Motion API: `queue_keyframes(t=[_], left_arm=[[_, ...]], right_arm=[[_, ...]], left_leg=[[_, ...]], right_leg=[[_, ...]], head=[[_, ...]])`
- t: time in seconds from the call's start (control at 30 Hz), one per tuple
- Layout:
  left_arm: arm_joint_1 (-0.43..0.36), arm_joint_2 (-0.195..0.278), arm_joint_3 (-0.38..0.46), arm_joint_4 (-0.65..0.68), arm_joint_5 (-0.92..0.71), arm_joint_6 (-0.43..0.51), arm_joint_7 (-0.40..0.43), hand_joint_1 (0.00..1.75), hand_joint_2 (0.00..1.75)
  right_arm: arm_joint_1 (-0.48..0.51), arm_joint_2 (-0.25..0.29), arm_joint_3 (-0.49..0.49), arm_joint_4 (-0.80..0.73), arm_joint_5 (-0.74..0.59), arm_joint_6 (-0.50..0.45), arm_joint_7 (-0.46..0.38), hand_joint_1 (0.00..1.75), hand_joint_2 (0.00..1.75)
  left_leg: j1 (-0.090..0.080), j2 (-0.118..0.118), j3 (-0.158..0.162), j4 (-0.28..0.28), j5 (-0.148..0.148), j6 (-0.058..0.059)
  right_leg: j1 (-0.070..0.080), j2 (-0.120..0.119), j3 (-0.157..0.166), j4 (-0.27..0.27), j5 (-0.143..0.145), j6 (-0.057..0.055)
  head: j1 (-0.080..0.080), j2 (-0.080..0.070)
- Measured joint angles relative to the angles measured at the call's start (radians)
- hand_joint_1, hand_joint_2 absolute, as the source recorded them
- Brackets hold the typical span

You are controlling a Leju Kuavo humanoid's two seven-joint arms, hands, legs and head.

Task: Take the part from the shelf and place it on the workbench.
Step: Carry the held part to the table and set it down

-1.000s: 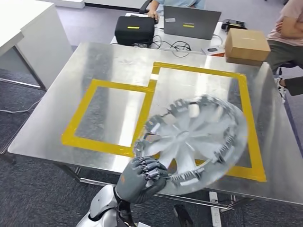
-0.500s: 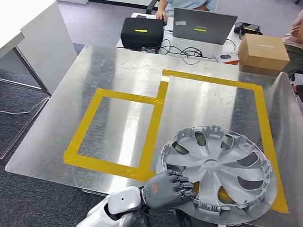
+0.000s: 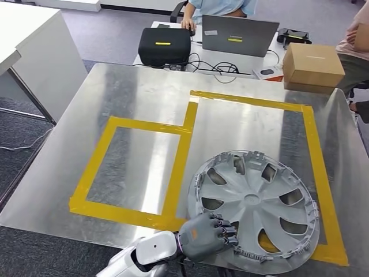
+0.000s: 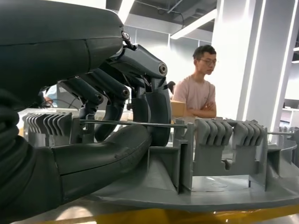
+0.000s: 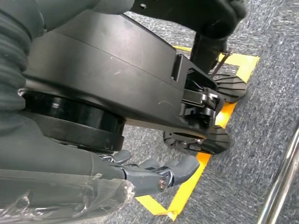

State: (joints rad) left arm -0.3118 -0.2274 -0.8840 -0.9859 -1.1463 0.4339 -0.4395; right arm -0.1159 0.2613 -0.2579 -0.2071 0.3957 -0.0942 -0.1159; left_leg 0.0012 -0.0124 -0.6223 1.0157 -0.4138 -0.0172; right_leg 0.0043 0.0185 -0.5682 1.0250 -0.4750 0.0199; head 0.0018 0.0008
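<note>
Grey left hand (image 3: 204, 235) clamped on the near rim of the hubcap (image 3: 254, 203), thumb under, darker fingers (image 4: 105, 95) hooked over the wire ring in the wrist view. Fingertips half buried behind the rim clips, so hard to say how deep the hold goes. Silver forearm cut off at the bottom edge of the head view.

Hubcap sitting inner side up on the workbench (image 3: 130, 98), inside the bigger yellow tape (image 3: 311, 138) rectangle, near edge overlapping the front strip of tape and reaching about to the bench edge. Can't tell for sure if lying flat or tipped up slightly on the held side.

Right hand (image 5: 166, 175) hanging low over grey carpet with yellow floor tape, fingers stretched out loosely, nothing in them as far as visible; most of that view blocked by dark hardware, plastic wrap at the wrist.

Further out: smaller tape square to the left on the bench, cardboard box (image 3: 312, 64) at the far right corner. Beyond the bench, a desk with a black case (image 3: 164, 45), laptop (image 3: 238, 34) and tangled cables. Person (image 3: 217, 8) behind the laptop cropped at the top, another person (image 3: 357, 46) at the right edge cropped too; in the left wrist view that one's arms folded.
</note>
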Motion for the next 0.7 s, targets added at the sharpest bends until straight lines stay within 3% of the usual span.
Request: queue_keyframes(t=[0.03, 0.1, 0.17, 0.3, 0.37, 0.5, 0.57, 0.63, 0.7], left_arm=[[0.000, -0.001, 0.000, 0.003, 0.005, -0.002, -0.001, 1.75, 1.75], [-0.001, -0.002, 0.001, 0.006, 0.018, -0.005, -0.006, 0.87, 1.75], [0.000, -0.002, 0.003, 0.008, 0.026, -0.002, -0.002, 0.00, 1.75], [0.006, -0.003, 0.021, 0.007, 0.048, 0.002, 0.027, 0.00, 0.00], [0.010, -0.004, 0.037, 0.006, 0.083, -0.003, 0.025, 0.00, 0.00], [0.023, -0.004, 0.073, -0.021, 0.179, -0.026, -0.023, 0.00, 0.00], [0.032, -0.004, 0.090, -0.050, 0.217, -0.030, -0.052, 0.00, 0.00], [0.040, -0.002, 0.102, -0.081, 0.242, -0.026, -0.081, 0.00, 0.00], [0.051, 0.004, 0.115, -0.111, 0.267, -0.019, -0.109, 0.00, 0.00]], right_arm=[[0.000, 0.000, 0.000, 0.000, 0.000, 0.000, 0.000, 0.00, 1.75], [0.000, 0.000, 0.000, 0.000, -0.001, 0.000, 0.002, 0.00, 0.87], [0.000, 0.000, 0.000, 0.000, -0.002, 0.000, 0.002, 0.00, 0.00], [0.001, 0.000, 0.000, 0.000, -0.008, 0.000, 0.000, 0.00, 0.00], [0.003, 0.000, 0.000, 0.000, -0.009, -0.001, -0.001, 0.00, 0.00], [0.006, 0.000, 0.000, 0.000, -0.012, -0.004, -0.004, 0.00, 0.00], [0.007, 0.000, -0.001, 0.000, -0.013, -0.005, -0.007, 0.00, 0.00], [0.008, 0.000, -0.001, 0.000, -0.012, -0.005, -0.009, 0.00, 0.00], [0.008, 0.000, -0.001, 0.000, -0.012, -0.004, -0.012, 0.00, 0.00]], left_leg=[[0.000, -0.001, 0.003, -0.008, -0.003, 0.002], [0.000, -0.003, 0.002, -0.008, -0.001, 0.002], [-0.001, -0.003, 0.002, -0.008, -0.002, 0.004], [-0.001, -0.003, 0.002, -0.008, -0.003, 0.008], [-0.001, -0.003, 0.002, -0.007, -0.003, 0.009], [-0.005, -0.003, 0.002, -0.004, -0.005, 0.027], [0.000, -0.001, 0.009, -0.018, 0.005, 0.032], [0.010, 0.001, 0.017, -0.036, 0.017, 0.035], [0.016, 0.004, 0.018, -0.042, 0.021, 0.034]], right_leg=[[0.002, 0.000, -0.001, 0.002, -0.001, -0.002], [0.002, -0.001, 0.000, -0.002, 0.000, -0.007], [0.002, -0.002, 0.003, -0.007, 0.002, -0.006], [0.002, -0.002, 0.005, -0.013, 0.005, 0.004], [0.002, -0.002, 0.005, -0.014, 0.005, 0.009], [-0.002, -0.001, 0.008, -0.020, 0.009, 0.025], [0.000, -0.002, 0.007, -0.017, 0.006, 0.030], [-0.001, -0.005, -0.013, 0.029, -0.031, 0.039], [-0.008, -0.008, -0.062, 0.150, -0.100, 0.051]], head=[[0.002, 0.000], [0.005, 0.000], [0.006, 0.000], [0.005, 0.000], [0.005, 0.000], [0.004, 0.000], [0.004, 0.000], [0.009, 0.000], [0.014, 0.000]])
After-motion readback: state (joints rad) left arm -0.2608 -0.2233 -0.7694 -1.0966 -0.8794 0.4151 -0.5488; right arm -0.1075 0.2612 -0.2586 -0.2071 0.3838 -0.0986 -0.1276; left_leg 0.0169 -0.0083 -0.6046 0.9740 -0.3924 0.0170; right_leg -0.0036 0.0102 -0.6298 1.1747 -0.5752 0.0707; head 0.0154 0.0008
